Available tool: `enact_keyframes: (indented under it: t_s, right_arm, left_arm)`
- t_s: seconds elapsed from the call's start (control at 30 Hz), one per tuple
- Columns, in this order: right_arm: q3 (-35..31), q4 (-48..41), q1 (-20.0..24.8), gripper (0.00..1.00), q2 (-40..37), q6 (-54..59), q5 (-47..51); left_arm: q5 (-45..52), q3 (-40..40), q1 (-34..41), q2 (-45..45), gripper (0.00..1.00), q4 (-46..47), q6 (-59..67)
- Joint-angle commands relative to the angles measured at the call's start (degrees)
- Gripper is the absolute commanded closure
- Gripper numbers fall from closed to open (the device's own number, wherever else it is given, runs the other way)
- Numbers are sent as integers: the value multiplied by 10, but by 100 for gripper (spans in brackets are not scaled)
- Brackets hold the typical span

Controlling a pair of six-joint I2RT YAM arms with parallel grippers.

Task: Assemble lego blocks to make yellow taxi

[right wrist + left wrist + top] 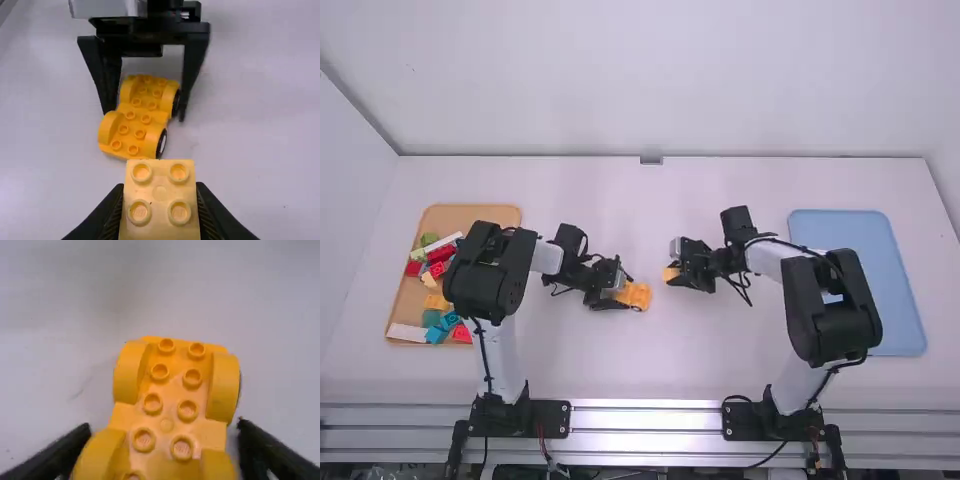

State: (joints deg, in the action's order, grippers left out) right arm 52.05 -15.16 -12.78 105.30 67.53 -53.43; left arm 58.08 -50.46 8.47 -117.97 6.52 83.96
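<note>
High view: set above and behind the two white-and-black jointed robot arms (498, 350), facing forward and down; standoff sufficient to cover the flat white table (710, 350). Left wrist view: close range, directed down on the yellow studded plastic car base (170, 390). Right wrist view: directed down past a near pale-yellow square studded block (160, 200) toward that base, farther off. All three share the base.

You're at what looks like a robotics lab workstation. Your left arm (498, 275) and right arm (832, 310) stand at metal rails (645, 420) beside a white table (650, 355), with a plain wall (650, 80) beyond.
</note>
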Motion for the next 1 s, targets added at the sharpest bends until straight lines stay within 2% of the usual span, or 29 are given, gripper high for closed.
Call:
enact_keyframes:
  t_s: [0.0, 0.13, 0.2, 0.37, 0.5, 0.7, 0.97]
  right_arm:
    - [4, 3, -9, 77, -16, -13, 9]
    - [0, 27, -16, 79, -16, -22, 8]
    - [-15, 77, -25, 79, -16, -49, 9]
    - [-57, 198, -52, 71, -9, -127, 16]
    - [-59, 241, -73, 70, 5, -170, 55]
    - [-28, 234, -97, 73, 43, -167, 56]
    - [6, 198, -97, 74, 80, -146, 53]
  left_arm:
    - [-4, 5, -1, -9, 44, -2, -2]
    - [-3, 5, 0, -9, 46, -14, -28]
    - [-3, 5, 0, -9, 50, -52, -89]
    - [-8, 12, 6, -9, 58, -121, -168]
    - [-22, 24, 6, -9, 58, -169, -216]
    - [-19, 47, 6, -9, 60, -210, -231]
    - [-21, 53, 6, -9, 60, -220, -231]
